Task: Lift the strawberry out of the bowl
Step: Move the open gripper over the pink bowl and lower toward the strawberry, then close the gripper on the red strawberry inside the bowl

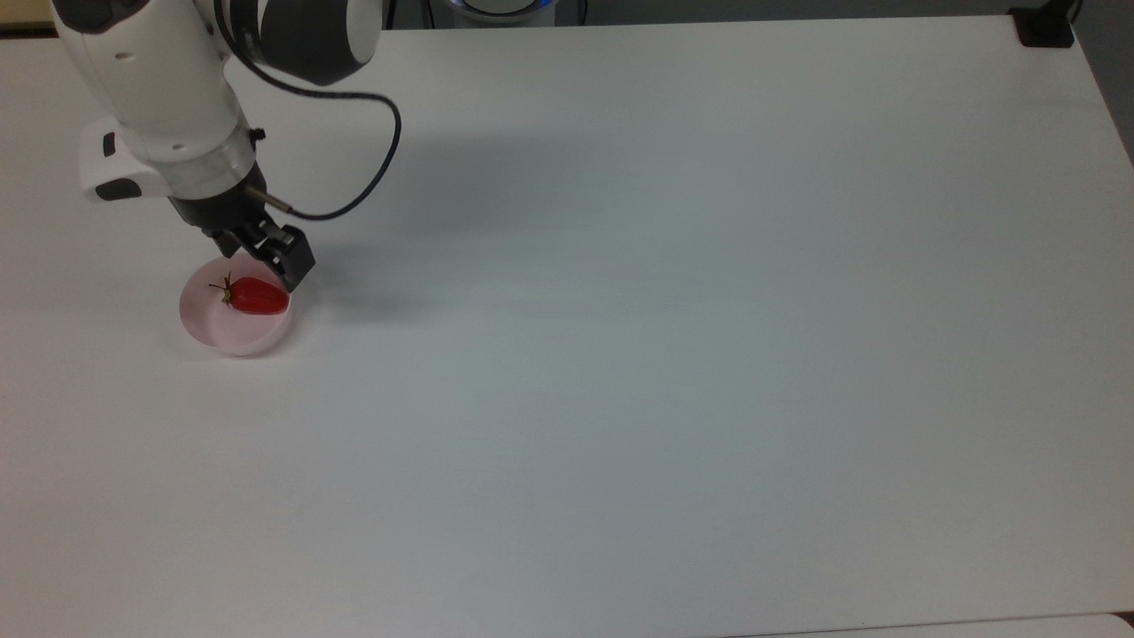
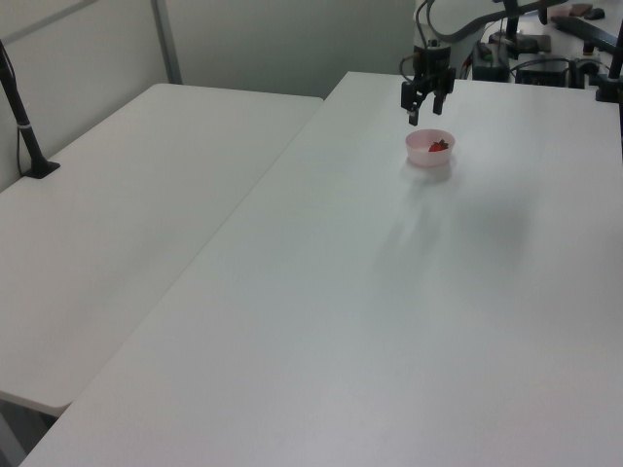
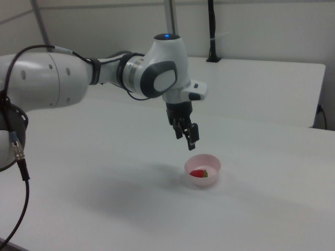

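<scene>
Strawberry lies on its side inside a pale pink bowl, its red body along the bowl floor and its leafy green cap pointing toward the top view's left. Lying flat like this, its long sides face outward, which probably suits a pinch from above across its width.

Going near to far in the right view: a broad stretch of bare white table comes first, then the bowl with the fruit visible over its low rim. Above and slightly behind the bowl hangs the gripper of 1 white robot arm, pointing downward, clear of the rim and touching nothing. Its 2 fingers stand spread apart and hold nothing. Beyond it the table runs to a far edge, where a dark post rises against a pale wall.

In the top view the bowl sits near the table's left edge, well away from all 4 corners, with the gripper overlapping the bowl's upper rim. In the left view the gripper hangs just above the bowl.

The spread fingers and downward aim suggest the approach stage: a descent into the bowl looks to come next, taking care that neither finger catches the light rim and tips it.
</scene>
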Controlling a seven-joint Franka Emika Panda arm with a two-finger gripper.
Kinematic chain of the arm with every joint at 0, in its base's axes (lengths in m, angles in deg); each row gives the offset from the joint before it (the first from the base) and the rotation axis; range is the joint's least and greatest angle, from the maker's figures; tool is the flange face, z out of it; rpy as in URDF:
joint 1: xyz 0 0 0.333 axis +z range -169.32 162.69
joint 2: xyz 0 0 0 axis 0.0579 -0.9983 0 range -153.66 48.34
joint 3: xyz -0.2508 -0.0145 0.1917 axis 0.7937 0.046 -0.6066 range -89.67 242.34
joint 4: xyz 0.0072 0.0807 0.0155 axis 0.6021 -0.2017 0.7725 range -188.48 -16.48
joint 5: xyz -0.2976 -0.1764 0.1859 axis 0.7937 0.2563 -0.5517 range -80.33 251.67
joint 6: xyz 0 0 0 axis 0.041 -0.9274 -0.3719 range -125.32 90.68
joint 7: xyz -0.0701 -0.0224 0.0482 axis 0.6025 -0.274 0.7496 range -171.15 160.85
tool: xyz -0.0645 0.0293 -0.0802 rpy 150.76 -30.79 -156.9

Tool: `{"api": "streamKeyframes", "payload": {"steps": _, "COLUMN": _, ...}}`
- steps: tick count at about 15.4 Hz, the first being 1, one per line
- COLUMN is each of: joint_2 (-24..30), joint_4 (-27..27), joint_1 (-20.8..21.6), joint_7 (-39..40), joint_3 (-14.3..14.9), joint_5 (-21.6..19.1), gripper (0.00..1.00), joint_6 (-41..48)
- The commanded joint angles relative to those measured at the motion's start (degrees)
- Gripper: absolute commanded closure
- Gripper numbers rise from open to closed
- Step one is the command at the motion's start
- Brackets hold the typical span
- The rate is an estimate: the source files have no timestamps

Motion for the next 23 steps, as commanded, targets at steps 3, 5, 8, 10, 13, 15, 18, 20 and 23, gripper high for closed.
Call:
{"api": "streamKeyframes", "payload": {"steps": 3, "joint_2": -2.96, "joint_4": -0.47, "joint_1": -3.53, "joint_7": -11.71, "joint_3": 0.33, "joint_5": -1.29, "gripper": 0.27, "joint_6": -0.98}}
{"api": "streamKeyframes", "payload": {"steps": 5, "joint_2": -3.84, "joint_4": -0.74, "joint_1": -3.98, "joint_7": -12.85, "joint_3": 0.33, "joint_5": -1.29, "gripper": 0.28, "joint_6": -1.33}}
{"api": "streamKeyframes", "payload": {"steps": 8, "joint_2": -5.07, "joint_4": -0.74, "joint_1": -3.98, "joint_7": -15.31, "joint_3": 0.33, "joint_5": -0.85, "gripper": 0.28, "joint_6": -3.61}}
{"api": "streamKeyframes", "payload": {"steps": 10, "joint_2": -5.51, "joint_4": -0.74, "joint_1": -3.98, "joint_7": -15.49, "joint_3": 0.33, "joint_5": -0.85, "gripper": 0.29, "joint_6": -3.88}}
{"api": "streamKeyframes", "payload": {"steps": 13, "joint_2": -5.69, "joint_4": -0.74, "joint_1": -3.8, "joint_7": -15.49, "joint_3": 0.24, "joint_5": -0.85, "gripper": 0.29, "joint_6": -3.88}}
{"api": "streamKeyframes", "payload": {"steps": 15, "joint_2": -6.47, "joint_4": -0.74, "joint_1": -3.72, "joint_7": -16.54, "joint_3": 0.24, "joint_5": -0.68, "gripper": 0.29, "joint_6": -3.97}}
{"api": "streamKeyframes", "payload": {"steps": 18, "joint_2": -7.18, "joint_4": -0.74, "joint_1": -3.71, "joint_7": -16.99, "joint_3": 0.15, "joint_5": 0.64, "gripper": 0.29, "joint_6": -3.97}}
{"api": "streamKeyframes", "payload": {"steps": 20, "joint_2": -7.45, "joint_4": -1.09, "joint_1": -3.54, "joint_7": -16.99, "joint_3": 0.15, "joint_5": 1.43, "gripper": 0.29, "joint_6": -4.06}}
{"api": "streamKeyframes", "payload": {"steps": 23, "joint_2": -8.24, "joint_4": -1.09, "joint_1": -3.45, "joint_7": -18.39, "joint_3": 0.06, "joint_5": 1.7, "gripper": 0.29, "joint_6": -5.37}}
